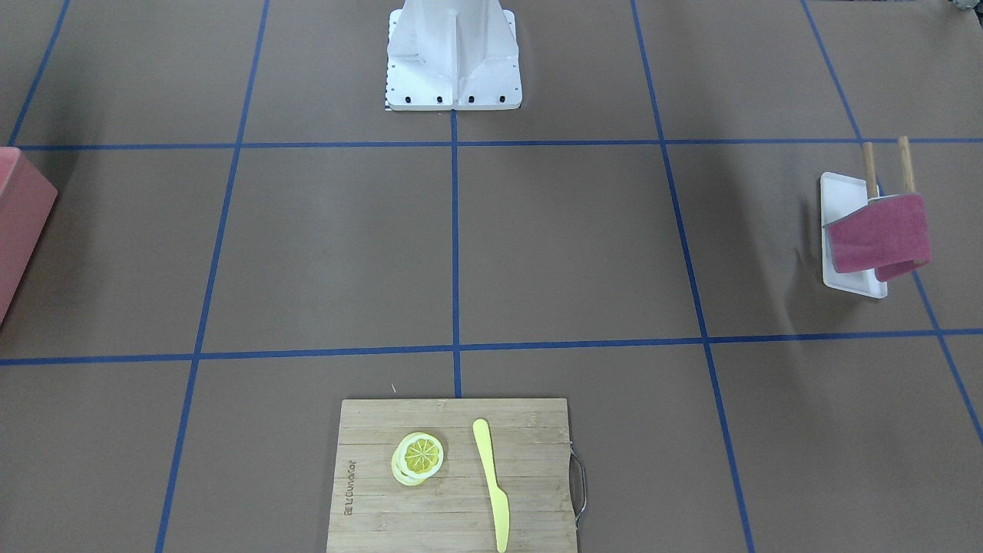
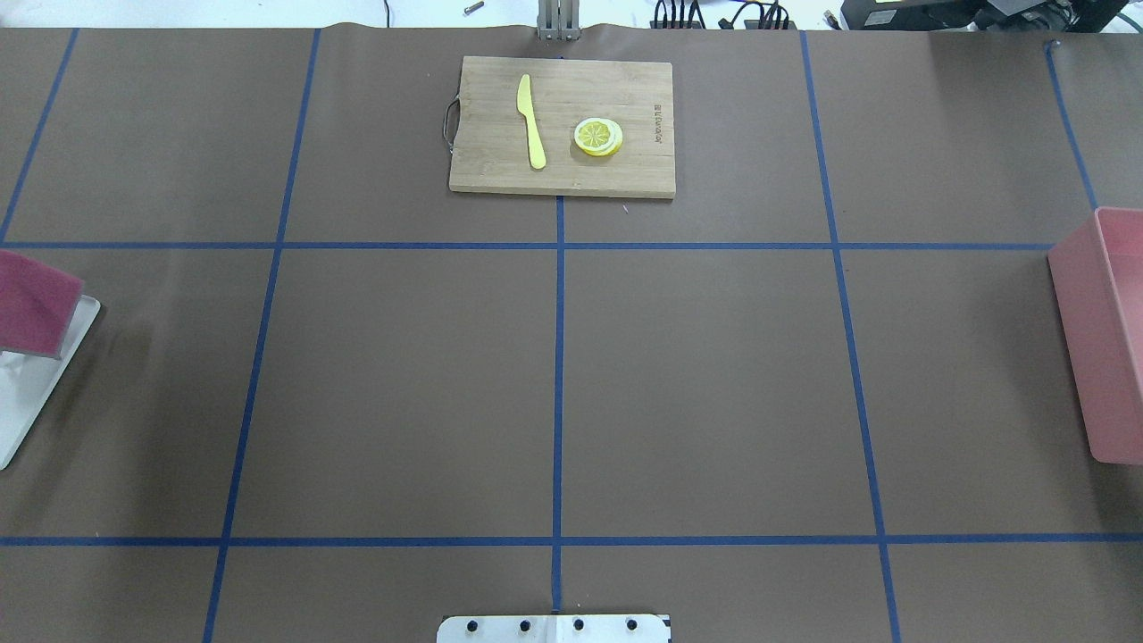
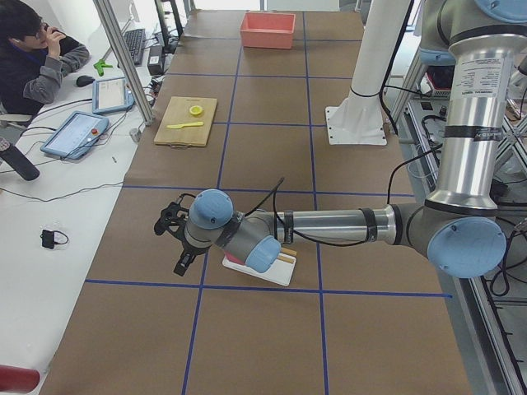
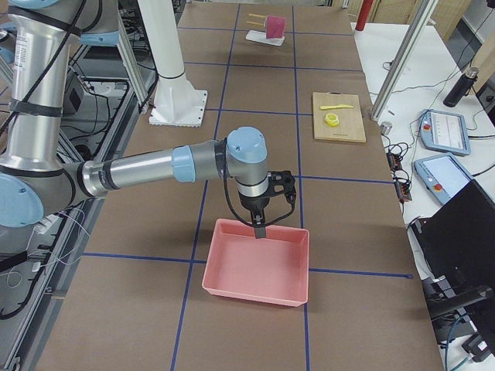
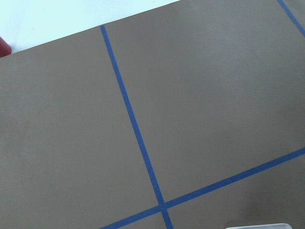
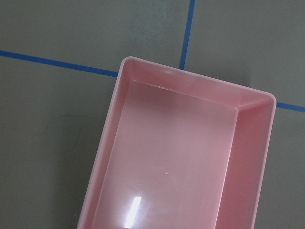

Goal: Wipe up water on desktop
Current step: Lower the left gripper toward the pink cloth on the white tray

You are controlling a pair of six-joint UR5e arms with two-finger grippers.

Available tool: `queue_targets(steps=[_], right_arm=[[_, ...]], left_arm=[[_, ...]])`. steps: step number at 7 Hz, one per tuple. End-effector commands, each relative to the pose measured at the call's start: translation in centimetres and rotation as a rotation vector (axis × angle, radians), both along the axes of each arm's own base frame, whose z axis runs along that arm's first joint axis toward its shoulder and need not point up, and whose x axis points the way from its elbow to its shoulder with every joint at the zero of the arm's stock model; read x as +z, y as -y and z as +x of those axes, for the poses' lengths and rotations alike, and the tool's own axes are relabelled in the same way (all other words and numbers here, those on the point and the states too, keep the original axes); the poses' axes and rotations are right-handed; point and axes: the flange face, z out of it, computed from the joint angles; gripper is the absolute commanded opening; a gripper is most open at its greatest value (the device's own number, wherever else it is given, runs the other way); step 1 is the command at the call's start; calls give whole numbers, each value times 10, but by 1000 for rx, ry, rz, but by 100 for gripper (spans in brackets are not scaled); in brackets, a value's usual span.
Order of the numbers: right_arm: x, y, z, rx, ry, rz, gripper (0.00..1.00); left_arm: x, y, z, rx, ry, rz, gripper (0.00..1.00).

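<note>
The brown desktop [image 2: 705, 384] with blue tape lines fills the overhead and front views [image 1: 568, 246]; I make out no water on it. A magenta cloth [image 1: 879, 238] hangs on a two-peg rack on a white tray [image 1: 841, 192] at the robot's left end. My left gripper [image 3: 171, 244] hovers just beyond that tray in the exterior left view; I cannot tell if it is open. My right gripper [image 4: 261, 226] points down over the far rim of the pink bin [image 4: 259, 267]; I cannot tell its state. Neither wrist view shows fingers.
A bamboo cutting board [image 2: 563, 125] with a yellow knife [image 2: 531, 121] and lemon slices [image 2: 598, 137] lies at the far middle. The pink bin [image 2: 1103, 339] sits at the right end. The white robot base [image 1: 453, 54] stands at the near middle. An operator [image 3: 37, 58] sits beyond the far edge.
</note>
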Motion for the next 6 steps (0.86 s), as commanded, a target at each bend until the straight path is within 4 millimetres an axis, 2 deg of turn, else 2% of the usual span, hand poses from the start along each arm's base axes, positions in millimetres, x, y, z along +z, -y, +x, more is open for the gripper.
queue_targets(steps=[1, 2, 3, 4, 5, 6], right_arm=[[0, 0, 0, 1, 1, 4, 100], [2, -1, 0, 0, 1, 1, 100], [2, -1, 0, 2, 1, 0, 100], [2, -1, 0, 1, 0, 1, 100], [2, -1, 0, 2, 0, 0, 100], [2, -1, 0, 1, 0, 1, 100]], left_arm=[[-2, -5, 48, 15, -73, -95, 99], [1, -21, 78, 19, -123, -123, 99], [4, -38, 89, 0, -168, -132, 98], [10, -48, 93, 11, -171, -121, 92], [18, -59, 96, 22, -169, -123, 80], [20, -61, 98, 28, -170, -124, 69]])
